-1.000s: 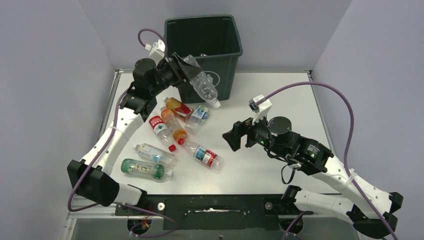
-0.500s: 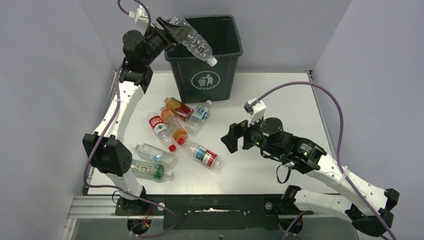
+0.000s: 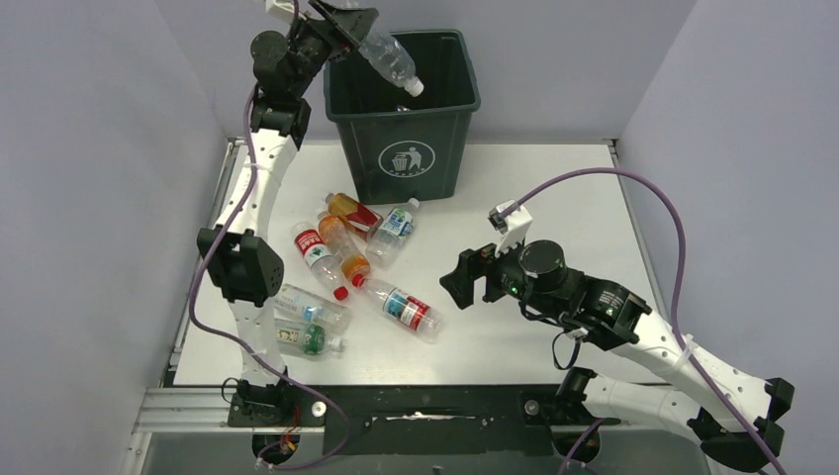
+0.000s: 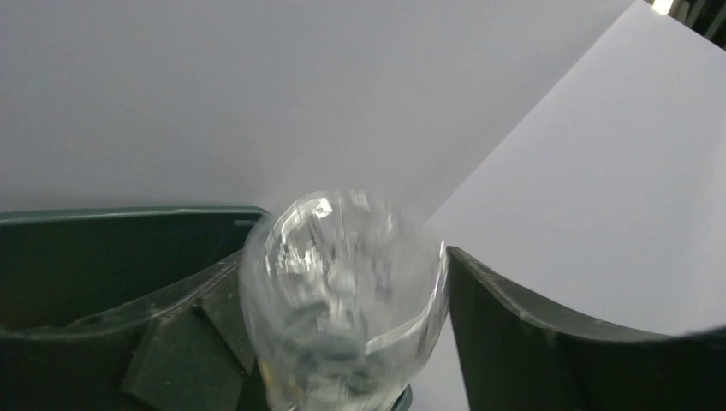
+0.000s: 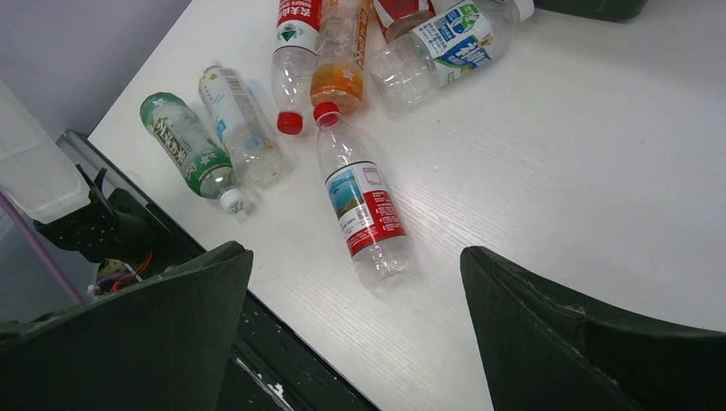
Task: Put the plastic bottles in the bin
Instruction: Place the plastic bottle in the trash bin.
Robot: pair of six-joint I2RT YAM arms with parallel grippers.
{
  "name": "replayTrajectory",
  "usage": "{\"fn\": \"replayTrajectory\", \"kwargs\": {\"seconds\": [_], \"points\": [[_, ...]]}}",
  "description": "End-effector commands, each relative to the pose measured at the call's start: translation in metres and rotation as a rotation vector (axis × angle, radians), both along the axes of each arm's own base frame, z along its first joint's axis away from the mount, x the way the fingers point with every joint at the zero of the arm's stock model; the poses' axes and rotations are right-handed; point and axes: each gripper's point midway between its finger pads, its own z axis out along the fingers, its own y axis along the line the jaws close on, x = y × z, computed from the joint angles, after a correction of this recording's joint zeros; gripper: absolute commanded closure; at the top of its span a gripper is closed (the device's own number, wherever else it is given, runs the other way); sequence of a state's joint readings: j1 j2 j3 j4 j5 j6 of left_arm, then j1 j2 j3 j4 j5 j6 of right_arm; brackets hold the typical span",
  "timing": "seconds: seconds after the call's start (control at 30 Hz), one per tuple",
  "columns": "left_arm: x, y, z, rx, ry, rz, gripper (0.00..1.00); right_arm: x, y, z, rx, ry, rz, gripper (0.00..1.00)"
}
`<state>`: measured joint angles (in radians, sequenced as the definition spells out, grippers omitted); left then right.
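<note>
1. Top view: my left gripper (image 3: pixel 346 22) hung above the bin (image 3: pixel 406 158), with a clear bottle (image 3: pixel 388 59) tilted cap-down over its opening. Gripped or let go, I could not tell. My right gripper (image 3: pixel 457 277) gaped, empty.
2. Left wrist: the clear bottle, blurred, sat between my fingers (image 4: pixel 531 342).
3. Right wrist: jaws were wide. A red-capped bottle (image 5: pixel 364 214) lay on the table (image 5: pixel 556 171) below.

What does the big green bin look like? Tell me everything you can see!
The bin is a dark green square tub that looks like plastic, wider at its rim than at its base, with a white trash symbol on its front. It stands upright and open at the far side of the table, near the back wall. A clear bottle at the left gripper tilts cap-down over its opening.
</note>
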<state>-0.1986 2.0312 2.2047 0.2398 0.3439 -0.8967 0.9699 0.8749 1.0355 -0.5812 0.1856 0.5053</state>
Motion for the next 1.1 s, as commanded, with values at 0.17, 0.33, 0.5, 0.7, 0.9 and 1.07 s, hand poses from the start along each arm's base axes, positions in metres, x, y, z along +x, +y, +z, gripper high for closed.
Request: {"fn": "replayTrajectory", "kwargs": {"seconds": [0.17, 0.33, 0.5, 0.7, 0.9, 1.07], "points": [[0.034, 0.018, -0.053, 0.178, 0.163, 0.06, 0.17, 0.002, 0.006, 0.0, 0.016, -0.006, -0.001, 0.02], [-0.004, 0.015, -0.023, 0.147, 0.122, -0.013, 0.17, 0.004, 0.009, -0.011, -0.006, 0.009, 0.0, 0.02], [-0.053, 0.015, 0.016, 0.147, 0.076, -0.064, 0.16, 0.008, 0.018, -0.035, -0.061, 0.043, 0.015, 0.02], [-0.103, 0.013, 0.007, 0.171, 0.144, -0.139, 0.16, 0.009, 0.033, -0.066, -0.098, 0.088, 0.053, 0.02], [-0.154, 0.016, -0.048, 0.194, 0.258, -0.18, 0.16, 0.006, 0.049, -0.097, -0.13, 0.134, 0.116, 0.02], [-0.195, 0.021, -0.112, 0.255, 0.381, -0.194, 0.16, 0.004, 0.063, -0.122, -0.172, 0.166, 0.173, 0.02]]}}
